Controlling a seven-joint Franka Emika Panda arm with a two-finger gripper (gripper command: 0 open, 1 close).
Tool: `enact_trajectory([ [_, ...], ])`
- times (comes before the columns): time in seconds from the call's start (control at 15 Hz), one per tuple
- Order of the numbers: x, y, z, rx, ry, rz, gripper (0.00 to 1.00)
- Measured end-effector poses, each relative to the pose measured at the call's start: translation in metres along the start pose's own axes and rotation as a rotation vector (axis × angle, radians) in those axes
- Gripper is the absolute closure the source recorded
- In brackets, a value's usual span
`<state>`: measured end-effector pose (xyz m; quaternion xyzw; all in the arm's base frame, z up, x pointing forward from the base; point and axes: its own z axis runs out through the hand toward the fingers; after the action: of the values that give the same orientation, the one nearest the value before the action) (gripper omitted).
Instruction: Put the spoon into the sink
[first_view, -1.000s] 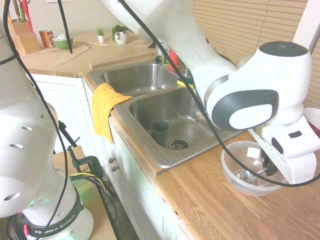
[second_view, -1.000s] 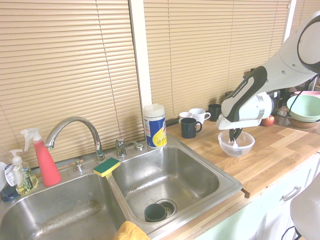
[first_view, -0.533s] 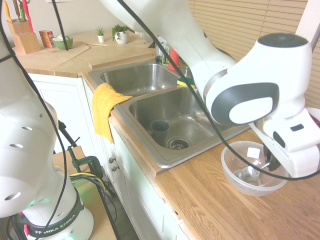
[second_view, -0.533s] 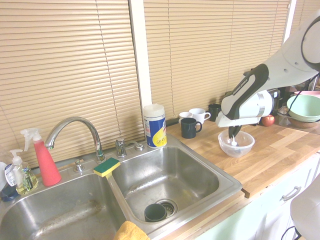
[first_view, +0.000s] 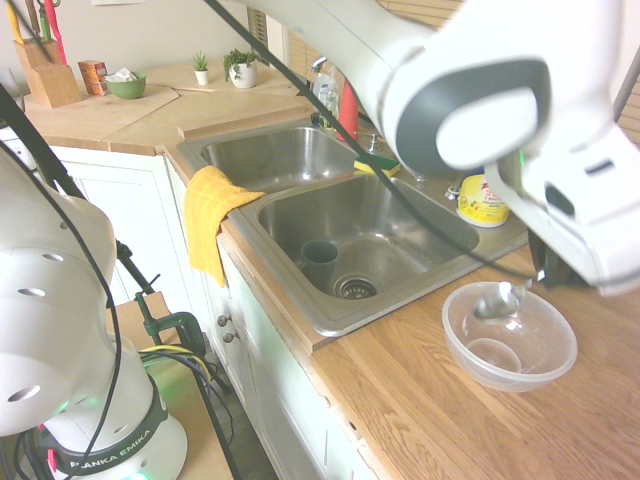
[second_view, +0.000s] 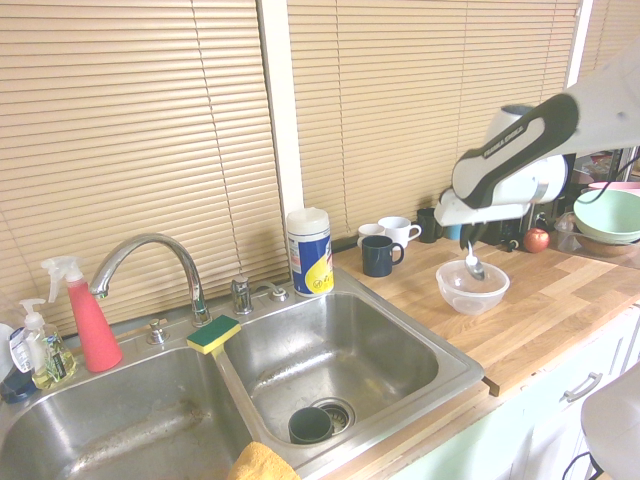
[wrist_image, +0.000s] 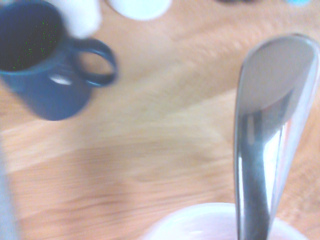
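Wooden counter backdrop, spoon clamped in the closed tool, above bowl.

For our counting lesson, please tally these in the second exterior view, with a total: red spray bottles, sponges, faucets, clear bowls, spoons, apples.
Red spray bottle: 1
Sponge: 1
Faucet: 1
Clear bowl: 1
Spoon: 1
Apple: 1
Total: 6

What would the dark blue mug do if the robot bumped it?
The mug would probably slide a bit, since its bottom looks flat. A high push might tip it, as it stands upright. Its handle could catch and spin it.
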<state>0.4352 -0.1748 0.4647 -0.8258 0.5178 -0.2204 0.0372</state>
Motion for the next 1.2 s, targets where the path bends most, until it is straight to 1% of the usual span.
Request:
enact_trajectory([
  [0.13, -0.037, -0.034, -0.015, -0.008, 0.028, -0.067, 1.00],
  [0.4, -0.139, -0.101, -0.024, -0.044, 0.098, -0.229, 1.00],
  [0.6, -0.225, -0.130, -0.028, -0.070, 0.157, -0.348, 1.00],
  [0.67, -0.256, -0.135, -0.023, -0.084, 0.171, -0.394, 1.00],
  [0.8, -0.314, -0.137, 0.005, -0.123, 0.192, -0.475, 1.00],
  [0.93, -0.353, -0.129, 0.051, -0.172, 0.194, -0.534, 1.00],
  [1.07, -0.369, -0.122, 0.098, -0.237, 0.183, -0.556, 1.00],
  [1.2, -0.371, -0.120, 0.145, -0.305, 0.157, -0.564, 1.00],
])
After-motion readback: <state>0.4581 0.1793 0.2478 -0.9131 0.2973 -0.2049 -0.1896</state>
